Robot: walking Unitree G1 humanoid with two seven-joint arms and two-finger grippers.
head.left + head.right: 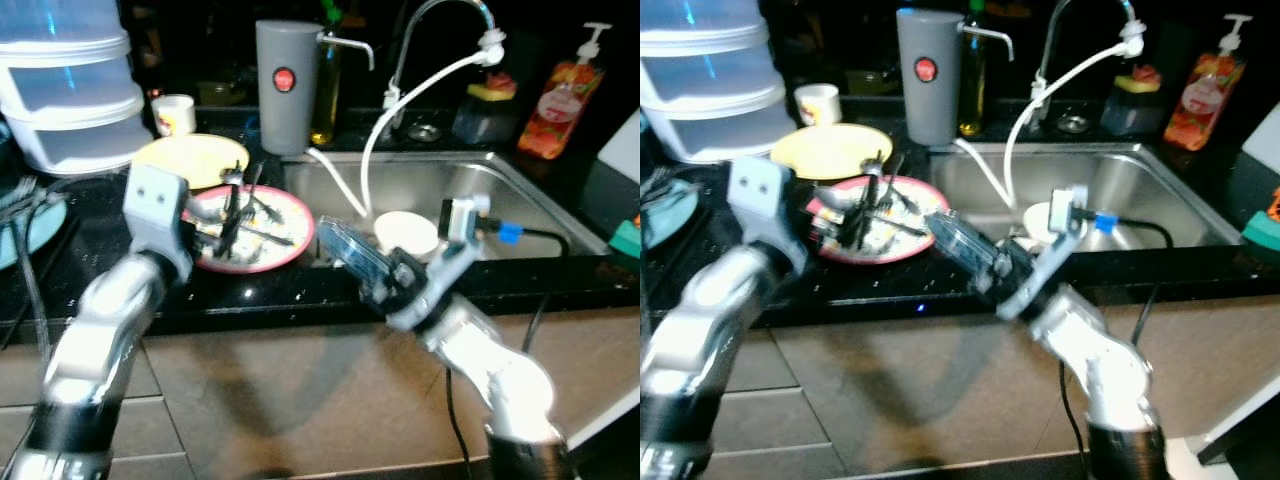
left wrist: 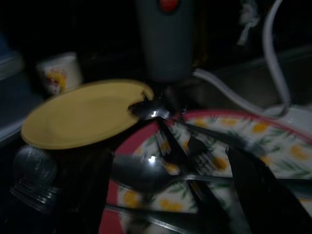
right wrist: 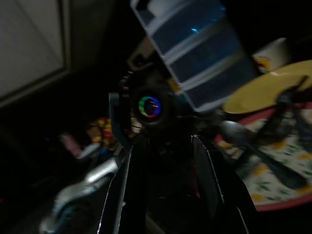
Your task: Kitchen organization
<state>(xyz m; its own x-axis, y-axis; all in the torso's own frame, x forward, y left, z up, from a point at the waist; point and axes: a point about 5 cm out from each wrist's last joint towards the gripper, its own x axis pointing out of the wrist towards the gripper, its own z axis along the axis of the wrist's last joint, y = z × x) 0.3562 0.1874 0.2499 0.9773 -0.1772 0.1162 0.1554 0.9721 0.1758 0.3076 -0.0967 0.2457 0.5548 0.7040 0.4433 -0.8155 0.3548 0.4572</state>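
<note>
Had the left gripper (image 1: 232, 215) moving right over the floral plate (image 1: 285, 245), which sat on the counter just left of the sink (image 1: 520, 195), w/ the yellow plate (image 1: 190, 155) tucked behind it. Cutlery (image 2: 161, 178) was piled on the floral plate: several spoons and forks, long axes running roughly across the plate toward the sink. Left fingers (image 2: 253, 190) were spread apart, tips level among the handles, not pinching anything afaict. Left arm was clearly nearer to that pile. Right gripper (image 1: 345, 245) hung at the plate's sink-side edge, fingers (image 3: 207, 170) apart and empty. My guess: next move needs closing on one handle crosswise.
</note>
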